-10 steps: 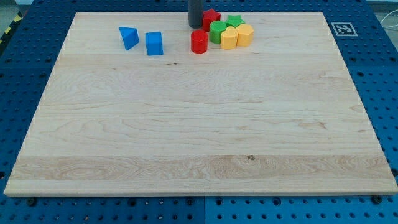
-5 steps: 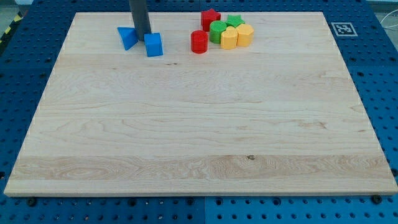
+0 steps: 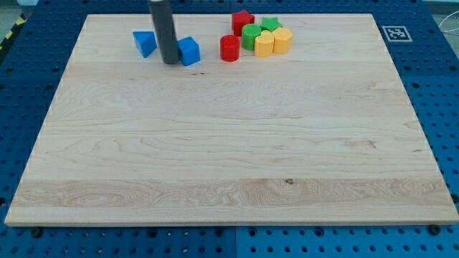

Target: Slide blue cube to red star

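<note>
The blue cube (image 3: 190,51) lies near the view's top, left of centre on the wooden board (image 3: 229,143). My tip (image 3: 171,61) touches the cube's left side. The red star (image 3: 242,21) lies at the view's top, right of the cube, with a red cylinder (image 3: 229,48) between them and slightly lower. A second blue block, wedge-shaped (image 3: 145,43), lies just left of the rod.
A green cylinder (image 3: 251,36), a green star (image 3: 270,24) and two yellow blocks (image 3: 265,44) (image 3: 282,40) are packed against the red star's right and lower side. A marker tag (image 3: 396,33) sits at the board's top right corner.
The rod moved from beside the red star leftward to between the two blue blocks, then down to the cube's left. The blue cube shifted right toward the red cylinder.
</note>
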Action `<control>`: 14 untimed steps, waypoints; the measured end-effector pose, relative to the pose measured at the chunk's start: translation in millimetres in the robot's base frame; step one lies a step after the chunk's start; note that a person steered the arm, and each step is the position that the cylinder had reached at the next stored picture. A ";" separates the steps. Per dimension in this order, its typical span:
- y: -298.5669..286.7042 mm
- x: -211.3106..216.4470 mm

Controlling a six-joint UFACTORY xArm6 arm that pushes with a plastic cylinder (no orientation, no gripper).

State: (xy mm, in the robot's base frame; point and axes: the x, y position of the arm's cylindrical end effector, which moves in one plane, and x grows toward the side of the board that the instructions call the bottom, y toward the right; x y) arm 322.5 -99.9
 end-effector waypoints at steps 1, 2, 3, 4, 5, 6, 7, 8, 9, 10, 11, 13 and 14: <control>21.2 -6.5; 26.1 8.6; 46.1 8.3; 57.8 0.7; 51.1 -1.2; 38.7 -2.9; 31.4 -14.9; 31.4 -27.5; 45.6 -37.2; 40.8 -27.5; 52.6 -25.6; 88.9 -56.6; 73.1 -56.7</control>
